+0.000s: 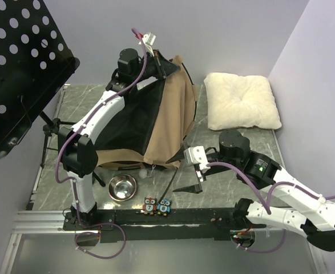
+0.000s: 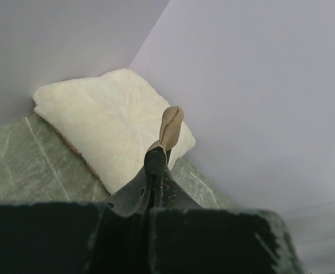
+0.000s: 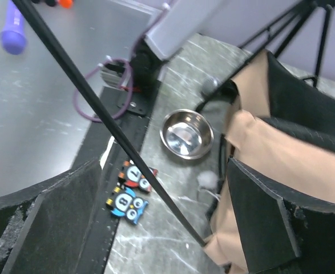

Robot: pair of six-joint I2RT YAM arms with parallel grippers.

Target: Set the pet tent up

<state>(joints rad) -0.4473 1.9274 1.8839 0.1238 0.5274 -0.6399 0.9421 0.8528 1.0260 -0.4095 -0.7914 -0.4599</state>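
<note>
The pet tent, tan fabric with a black panel, stands partly raised at the table's middle. My left gripper is shut on the tent's top tip. In the left wrist view the jaws are closed on a black and tan fabric tab. My right gripper is open at the tent's front right corner. In the right wrist view a thin black pole runs slantwise between the open fingers and enters the tan fabric. The white pom-pom lies beside the hem.
A white fluffy cushion lies at the back right, also in the left wrist view. A steel bowl and two owl number tokens sit near the front rail. A black perforated music stand overhangs the left side.
</note>
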